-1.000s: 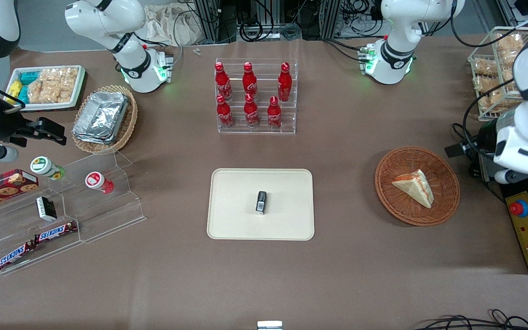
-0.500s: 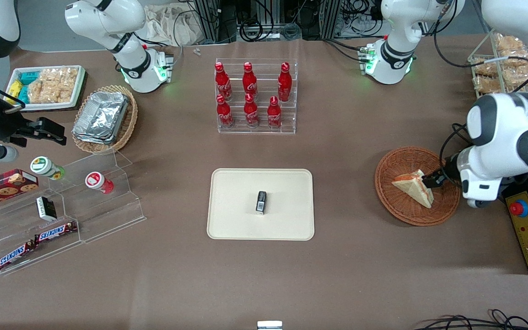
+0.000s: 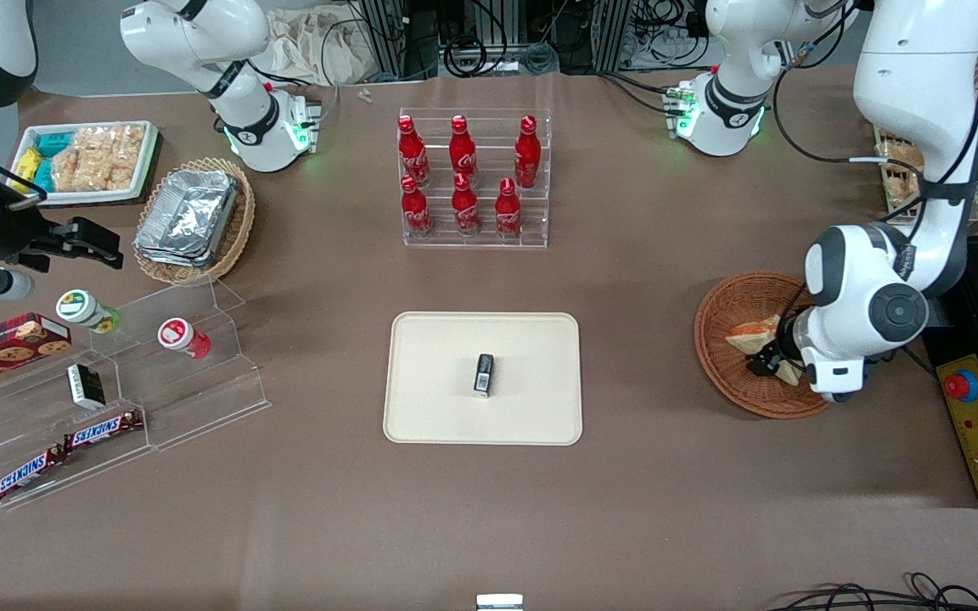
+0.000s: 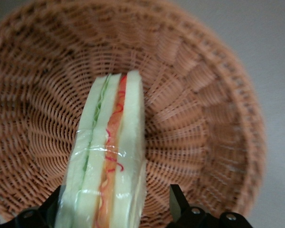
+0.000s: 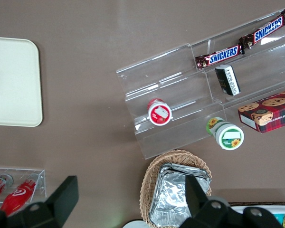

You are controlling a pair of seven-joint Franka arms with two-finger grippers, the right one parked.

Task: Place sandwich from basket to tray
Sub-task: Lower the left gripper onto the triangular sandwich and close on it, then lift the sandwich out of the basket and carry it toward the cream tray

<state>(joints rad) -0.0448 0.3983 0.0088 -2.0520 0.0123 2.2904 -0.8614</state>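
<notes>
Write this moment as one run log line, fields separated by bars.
phase: reach | pincer: open, straddling sandwich | sandwich: in basket | tray: awaiting sandwich

Camera setup: one high front overview, two wrist cams.
Front looks steeply down on the whole tabletop (image 3: 667, 255); left wrist sits close above the basket (image 4: 204, 95), shared with front; right wrist looks down, sharing the tray (image 5: 14, 80).

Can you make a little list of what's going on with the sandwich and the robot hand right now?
sandwich: in the basket, standing on edge, filling showing
hand: coming down above the basket, open, one finger on each side of the sandwich
grip: fingers not closed on it yet
tray: holds a small dark box, no sandwich yet
</notes>
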